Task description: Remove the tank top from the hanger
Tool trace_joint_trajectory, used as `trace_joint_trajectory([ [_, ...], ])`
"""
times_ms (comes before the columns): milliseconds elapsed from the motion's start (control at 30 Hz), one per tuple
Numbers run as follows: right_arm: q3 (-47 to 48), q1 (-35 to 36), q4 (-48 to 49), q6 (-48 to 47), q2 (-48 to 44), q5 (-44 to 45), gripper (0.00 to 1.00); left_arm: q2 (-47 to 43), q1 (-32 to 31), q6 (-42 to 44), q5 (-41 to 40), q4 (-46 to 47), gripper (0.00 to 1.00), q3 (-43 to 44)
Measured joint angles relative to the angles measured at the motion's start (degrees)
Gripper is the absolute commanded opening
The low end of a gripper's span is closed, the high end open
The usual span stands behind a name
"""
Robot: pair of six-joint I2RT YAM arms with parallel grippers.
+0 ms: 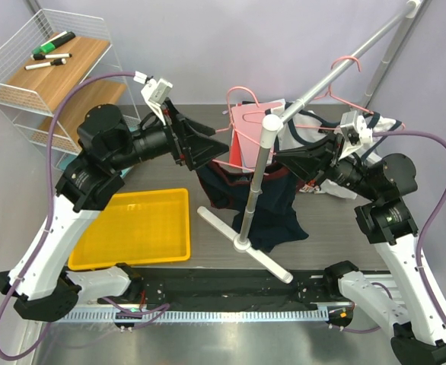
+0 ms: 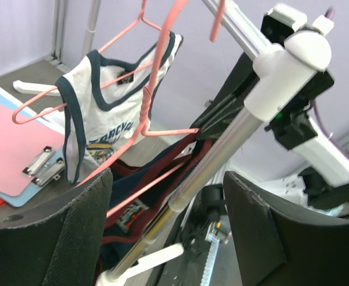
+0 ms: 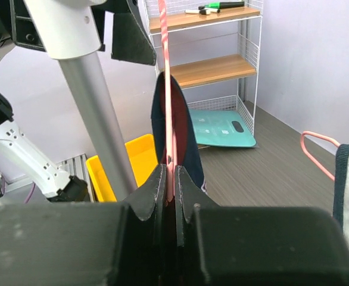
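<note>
I have my right gripper (image 3: pixel 170 179) pinched on the pink hanger (image 3: pixel 164 89) to steady it. My left gripper (image 2: pixel 167 179) gapes wide, ready for the navy tank top (image 1: pixel 280 217), which hangs mid-surface beside the rack pole (image 1: pixel 253 182).

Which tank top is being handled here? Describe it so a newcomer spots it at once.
Start at the silver rack pole rising from the table's middle. Draped beside its lower half hangs the navy tank top, on the pink hanger that the right gripper pinches. Unlike the white tank top with navy trim nearby, it is dark with maroon edging.
</note>
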Motion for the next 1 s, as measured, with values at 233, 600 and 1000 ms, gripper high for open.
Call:
trace_joint_trajectory([
  [233,-0.04,0.00,0.63,0.55,0.98,0.57,0.01,0.35,-0.11,-5.16,-4.98,4.09,0.77,-3.08],
  [600,-0.07,-0.02,0.98,1.09,1.57,0.52,0.01,2.25,-1.75,-4.81,-10.62,6.88,0.61,-1.97],
  [1000,-0.07,0.00,1.29,2.12,2.21,0.33,0.01,5.11,-2.89,-1.92,-13.27,9.16,0.49,0.55],
])
